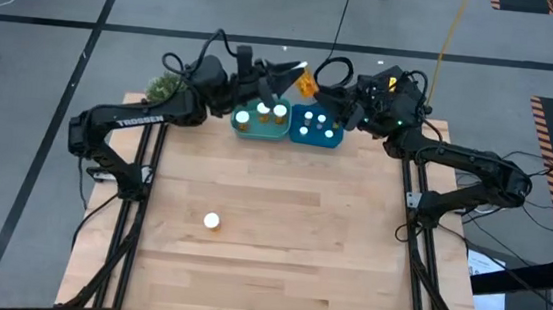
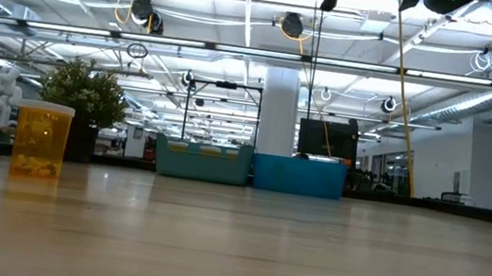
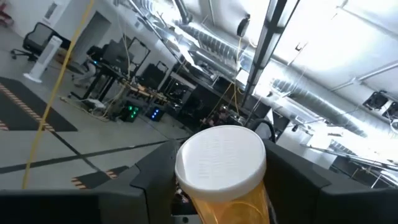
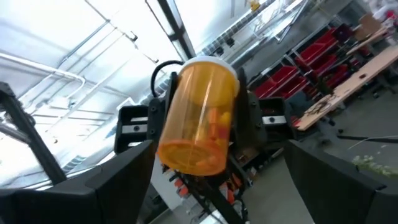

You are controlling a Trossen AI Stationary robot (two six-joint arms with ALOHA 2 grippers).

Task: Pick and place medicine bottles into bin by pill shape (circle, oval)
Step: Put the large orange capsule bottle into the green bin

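One held bottle [image 1: 306,80] is hanging above the far edge between the left gripper [image 1: 297,73] and the right gripper [image 1: 335,88], over the teal bin [image 1: 258,131] and blue bin [image 1: 316,138]. A lone bottle [image 1: 211,221] is standing on the open tabletop [image 1: 298,247], well apart from everything.

From the low view, we are seeing wide clear room around that bottle.

In the left wrist view, the left jaws are clamping the body, with the white cap [image 3: 221,162] facing the camera.

In the right wrist view, the right jaws are spread wide and empty. We are judging the bottle light, rigid and slick, best gripped across its body; its pills [image 4: 217,124] are too unclear to tell their shape.
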